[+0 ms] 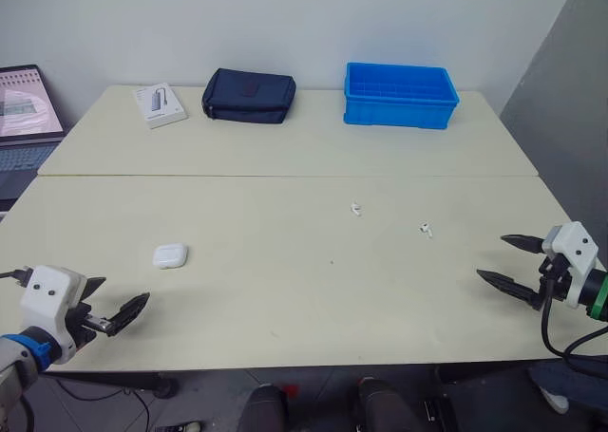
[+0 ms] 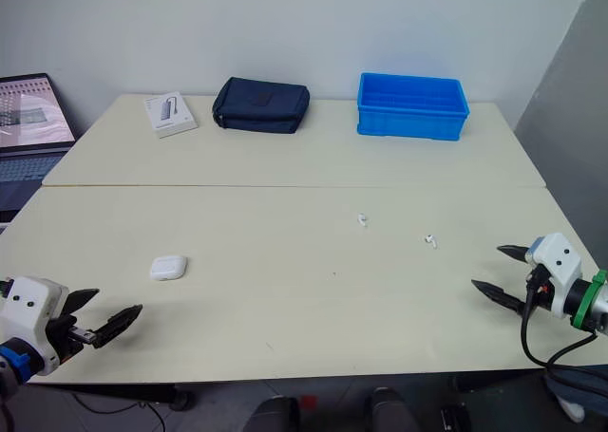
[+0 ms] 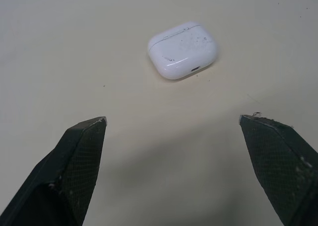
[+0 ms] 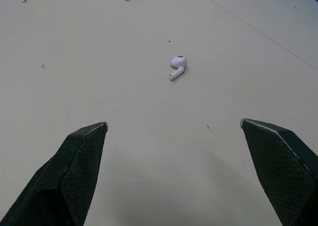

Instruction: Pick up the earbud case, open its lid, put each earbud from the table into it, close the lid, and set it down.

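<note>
Left pincer (image 1: 125, 290) at near edge of surface (image 1: 285, 299), spread apart; small white rounded plastic earbud case (image 1: 170, 255) straight ahead of it. Right pincer (image 1: 491, 256), also apart, well away. I'd reach left.

On the tabletop (image 1: 285, 299), the earbud case (image 1: 170, 255) lies near-left, the first earbud (image 1: 356, 209) right of centre, the second earbud (image 1: 427, 229) further right; box (image 1: 160, 104), pouch (image 1: 249, 96), bin (image 1: 399, 96) line the back.
</note>
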You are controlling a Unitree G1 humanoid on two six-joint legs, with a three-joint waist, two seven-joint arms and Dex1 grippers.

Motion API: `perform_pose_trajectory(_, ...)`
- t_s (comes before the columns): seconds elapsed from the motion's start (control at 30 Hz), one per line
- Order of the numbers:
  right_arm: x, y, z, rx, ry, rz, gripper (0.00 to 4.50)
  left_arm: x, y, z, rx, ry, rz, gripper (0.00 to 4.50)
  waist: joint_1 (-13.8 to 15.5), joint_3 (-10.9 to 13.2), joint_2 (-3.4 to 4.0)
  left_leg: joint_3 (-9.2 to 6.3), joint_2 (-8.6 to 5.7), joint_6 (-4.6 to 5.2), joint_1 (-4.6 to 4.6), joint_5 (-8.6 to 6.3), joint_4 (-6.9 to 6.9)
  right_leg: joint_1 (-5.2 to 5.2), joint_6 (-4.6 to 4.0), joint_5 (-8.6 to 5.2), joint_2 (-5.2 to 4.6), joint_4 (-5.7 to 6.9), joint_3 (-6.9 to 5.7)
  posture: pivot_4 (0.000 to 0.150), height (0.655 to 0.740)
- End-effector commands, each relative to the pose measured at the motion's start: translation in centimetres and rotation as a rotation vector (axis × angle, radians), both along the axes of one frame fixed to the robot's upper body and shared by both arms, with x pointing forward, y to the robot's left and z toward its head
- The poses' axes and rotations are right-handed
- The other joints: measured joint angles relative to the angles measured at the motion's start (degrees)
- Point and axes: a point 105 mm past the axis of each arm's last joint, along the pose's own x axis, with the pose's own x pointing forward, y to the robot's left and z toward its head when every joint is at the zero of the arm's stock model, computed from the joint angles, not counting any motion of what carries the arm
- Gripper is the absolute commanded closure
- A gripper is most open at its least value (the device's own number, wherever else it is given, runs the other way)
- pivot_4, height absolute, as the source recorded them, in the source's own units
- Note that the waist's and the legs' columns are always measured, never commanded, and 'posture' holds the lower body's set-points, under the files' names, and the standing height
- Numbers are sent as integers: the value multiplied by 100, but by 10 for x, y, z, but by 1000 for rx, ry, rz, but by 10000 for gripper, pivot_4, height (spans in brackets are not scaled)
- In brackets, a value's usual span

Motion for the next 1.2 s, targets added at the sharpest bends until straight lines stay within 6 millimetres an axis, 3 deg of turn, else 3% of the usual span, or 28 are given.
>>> perform_pose_trajectory(0.03, 2, 0, 14, -14, -55, 16, 141, 3, 1, 16, 26, -41, -25, 0, 0, 0, 0, 0, 0, 0, 0, 0, 0, 0, 0, 0, 0, 0, 0, 1500, 7400)
perform_pose_trajectory(0.37, 3, 3, 20, 3, -129, 28, 141, 2, -8, 27, -18, -105, -142, 0, 0, 0, 0, 0, 0, -1, -1, 0, 0, 0, 0, 0, 0, -1, -1, 1500, 7400)
perform_pose_trajectory(1.0, 3, 15, 26, 73, -119, 91, 141, -2, -13, 23, -102, -103, -116, 0, 0, 0, 0, -1, 0, -1, 0, 0, 0, 2, 0, 0, 2, 2, 0, 1500, 7400)
perform_pose_trajectory(1.2, 3, 48, 31, 72, -107, 199, 141, 12, -15, 3, -109, -115, 69, 0, 1, 0, 0, -2, 1, 0, 1, 0, 0, 3, 1, 0, 4, 9, 1, 1500, 7400)
